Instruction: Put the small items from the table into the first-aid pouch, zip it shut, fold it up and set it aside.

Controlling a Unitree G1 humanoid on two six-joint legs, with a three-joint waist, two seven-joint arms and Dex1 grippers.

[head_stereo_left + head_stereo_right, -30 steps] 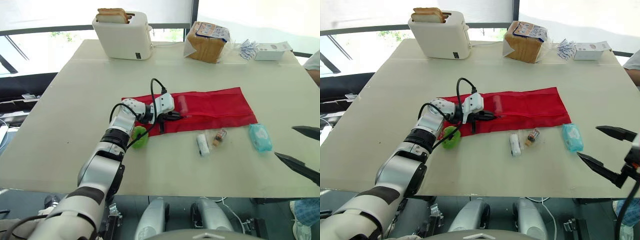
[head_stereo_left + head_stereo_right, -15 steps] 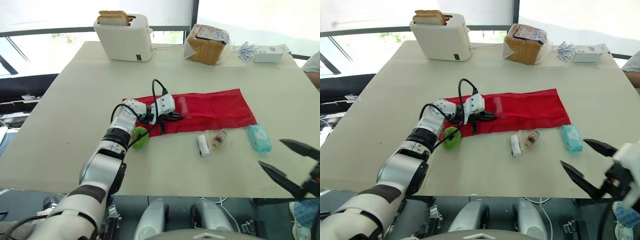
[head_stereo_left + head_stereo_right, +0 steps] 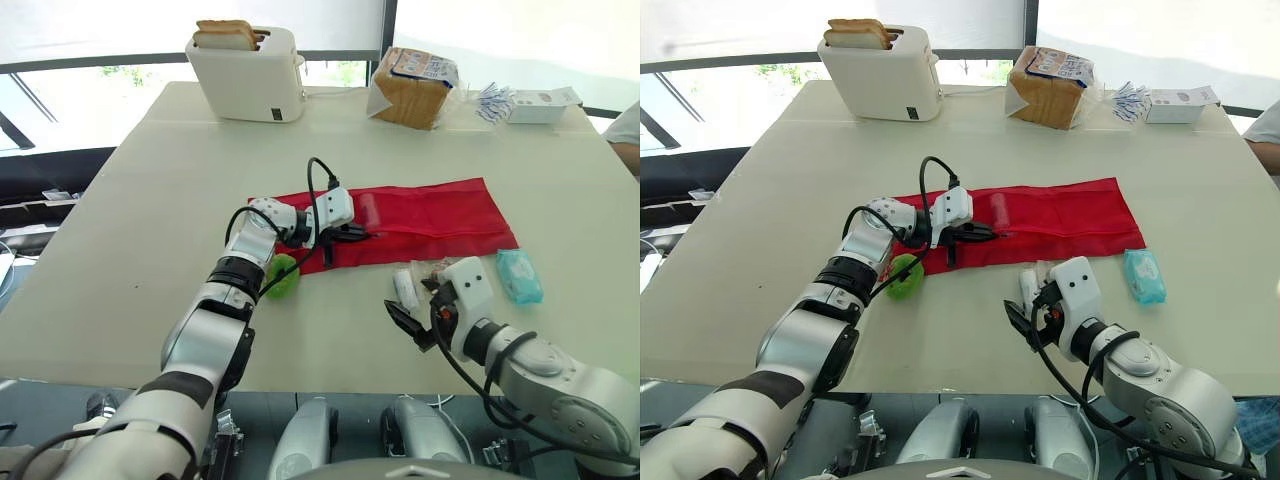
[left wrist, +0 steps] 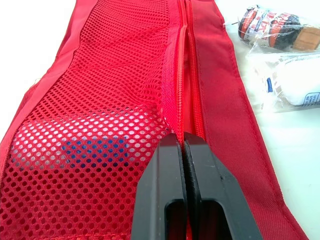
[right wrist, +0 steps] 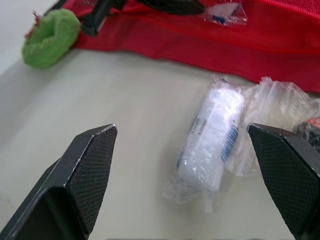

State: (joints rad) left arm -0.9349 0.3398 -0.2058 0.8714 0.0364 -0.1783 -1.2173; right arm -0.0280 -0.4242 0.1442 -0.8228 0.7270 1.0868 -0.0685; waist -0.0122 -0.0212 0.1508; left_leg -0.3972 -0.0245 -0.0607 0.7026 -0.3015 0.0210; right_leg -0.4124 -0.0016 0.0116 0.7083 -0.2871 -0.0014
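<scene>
While the left gripper (image 4: pixel 182 142), jaws closed, pinches the zip edge of the red pouch (image 3: pixel 430 215) mid-frame on the counter (image 3: pixel 150 180), packing's barely begun: wrapped roll (image 3: pixel 404 289), blue pack (image 3: pixel 520 275), green ring (image 3: pixel 281 275) all outside, zip undone; right gripper (image 5: pixel 181 129), at lower-right edge a second ago, now straddles the roll lower centre, jaws wide apart.

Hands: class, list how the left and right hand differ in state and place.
The left hand is shut, pinching the pouch at its zip; the right hand is open, holding nothing. The left hand sits on the pouch; the right hand is over the table, facing the roll. Both have two black fingers.
</scene>
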